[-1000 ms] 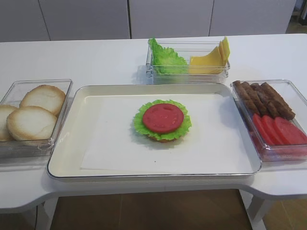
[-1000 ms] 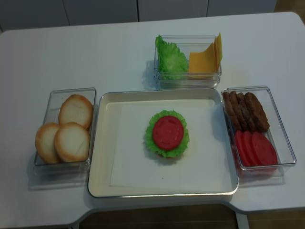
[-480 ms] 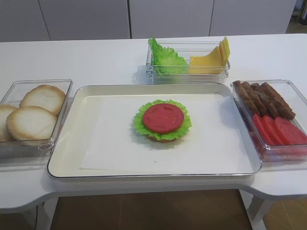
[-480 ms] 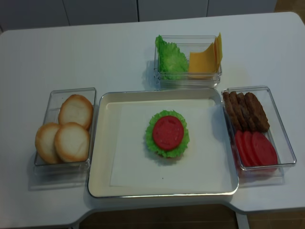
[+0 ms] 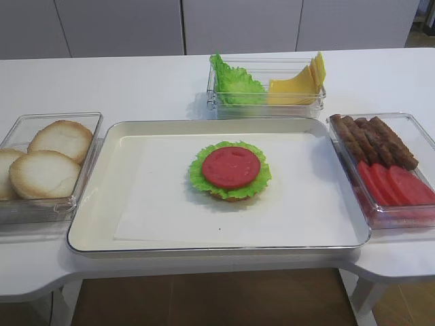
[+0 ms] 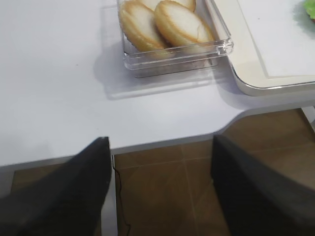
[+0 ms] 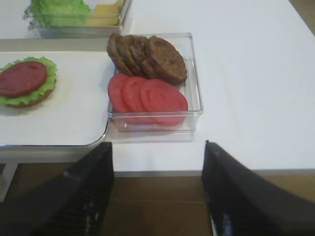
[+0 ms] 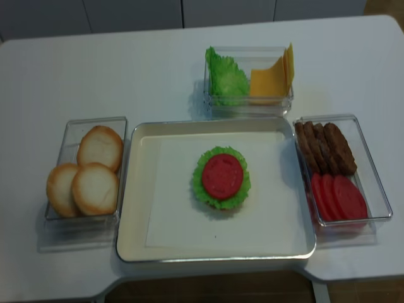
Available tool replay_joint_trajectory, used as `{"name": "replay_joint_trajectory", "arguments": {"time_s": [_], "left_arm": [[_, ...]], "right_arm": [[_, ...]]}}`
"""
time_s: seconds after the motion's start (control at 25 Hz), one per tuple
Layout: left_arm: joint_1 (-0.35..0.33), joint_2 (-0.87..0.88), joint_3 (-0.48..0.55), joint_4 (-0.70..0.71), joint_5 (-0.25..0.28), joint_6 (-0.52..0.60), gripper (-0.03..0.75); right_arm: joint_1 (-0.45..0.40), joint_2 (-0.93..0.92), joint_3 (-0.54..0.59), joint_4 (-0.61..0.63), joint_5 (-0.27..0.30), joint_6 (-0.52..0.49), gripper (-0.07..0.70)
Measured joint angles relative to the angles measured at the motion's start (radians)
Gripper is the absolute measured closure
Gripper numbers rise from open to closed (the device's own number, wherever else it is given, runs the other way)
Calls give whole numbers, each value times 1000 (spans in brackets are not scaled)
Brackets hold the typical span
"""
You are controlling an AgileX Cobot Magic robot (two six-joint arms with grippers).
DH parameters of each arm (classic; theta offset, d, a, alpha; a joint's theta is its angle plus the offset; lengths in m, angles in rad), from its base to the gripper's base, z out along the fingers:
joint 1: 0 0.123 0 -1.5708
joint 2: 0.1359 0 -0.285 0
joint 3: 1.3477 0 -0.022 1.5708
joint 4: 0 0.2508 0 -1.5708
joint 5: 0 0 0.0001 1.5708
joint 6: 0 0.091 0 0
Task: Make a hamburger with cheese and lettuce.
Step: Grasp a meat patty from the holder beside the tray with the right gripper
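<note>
**Stock on the table: part-built hamburger, cheese not yet on**

- Hamburger [image 5: 230, 170]: sits at the middle of the cream tray [image 5: 102, 224], on its paper liner. Bun base, frilly green leaf, red round slice on top. No cheese or patty on it, so the build looks roughly half done.
- Cheese [image 5: 293, 88]: thin pale-yellow squares leaning in the right half of the clear bin [image 5: 265, 107] behind the tray. Probably light, floppy and smooth; a pinch on the raised upper edge seems the safest hold, since slices may cling together.
- Lettuce [image 5: 234, 85]: crinkled green pieces in the left half of the same bin. Soft, likely to crumple; take by the frill.
- Plain bun halves [image 5: 47, 159]: three, in the left-hand box.
- Brown patties [image 5: 374, 139] and red slices [image 5: 394, 185]: share the right-hand box, patties at the far end.
- Right gripper [image 7: 157, 196]: fingers spread wide, nothing between them, hanging off the table's near edge in front of the right-hand box.
- Left gripper [image 6: 162, 191]: fingers likewise apart and empty, above the table edge near the bun box.
</note>
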Motion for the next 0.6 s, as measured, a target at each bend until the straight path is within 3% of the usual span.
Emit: {"name": "replay_joint_trajectory", "arguments": {"time_s": [0.36,0.6], "left_arm": [[0,0,0,0,0,0,249],[0,0,0,0,0,0,249]], "right_arm": [[0,225,-179,39,-65,-3,183],[0,391,-251,83,-87,-64,213]]}}
